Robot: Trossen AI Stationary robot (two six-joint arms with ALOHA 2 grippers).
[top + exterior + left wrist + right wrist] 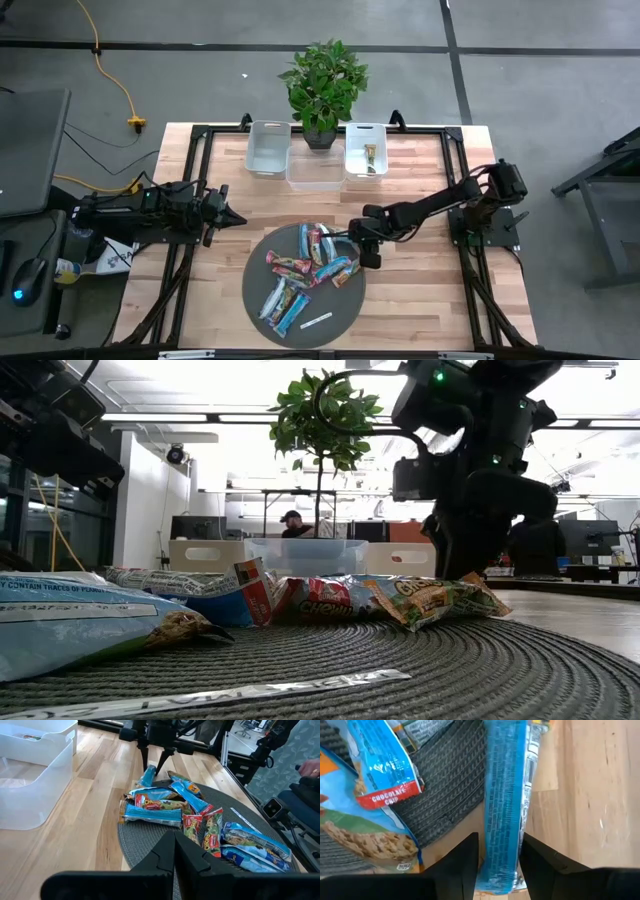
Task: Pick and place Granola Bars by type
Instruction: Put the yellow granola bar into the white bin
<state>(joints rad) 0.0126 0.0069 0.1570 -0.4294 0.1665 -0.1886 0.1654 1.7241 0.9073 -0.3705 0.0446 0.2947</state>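
1. While I worked, the pale wooden table point(420, 300) carried a round grey woven mat point(345, 305) strewn with shiny-wrapped Granola Bars point(300, 275) in light blue, red and tan-orange, plus a thin white strip label point(316, 321).
2. Three white plastic bins point(268, 147) stood along the far edge before a leafy green potted plant point(322, 85); one bin held a single bar.
3. Beyond lay grey floor and a person seated at desks.
4. My right gripper point(365, 250) reached over the mat's right rim, fingers point(457, 865) part open around a light blue bar point(504, 805).
5. My left gripper point(235, 217) waited shut beside the mat's left.
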